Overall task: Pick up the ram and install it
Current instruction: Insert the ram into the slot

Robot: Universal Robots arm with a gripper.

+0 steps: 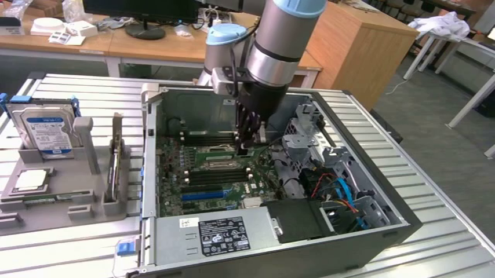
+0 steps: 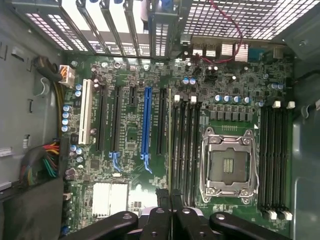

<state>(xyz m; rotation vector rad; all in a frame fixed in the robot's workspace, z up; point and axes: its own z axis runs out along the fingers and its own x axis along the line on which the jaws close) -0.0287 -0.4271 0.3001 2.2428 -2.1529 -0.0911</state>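
Observation:
The ram [image 2: 169,140] appears edge-on as a thin green strip running out from between my fingertips. It lies in line with the outermost of the black memory slots [image 2: 187,145] beside the empty processor socket [image 2: 229,165]. Whether it sits in the slot or just above it, I cannot tell. My gripper [image 2: 170,200] is shut on the ram. In the exterior view the gripper [image 1: 249,145] reaches straight down into the open computer case [image 1: 150,174], with its fingers low over the middle of the green motherboard [image 1: 208,185].
A second bank of black slots [image 2: 275,155] lies on the socket's other side. A drive cage and cables [image 1: 332,168] crowd the case at the exterior view's right; the power supply [image 1: 217,234] is in front. A grey holder [image 1: 77,191] bears a hard drive [image 1: 46,130] and a processor chip [image 1: 31,179].

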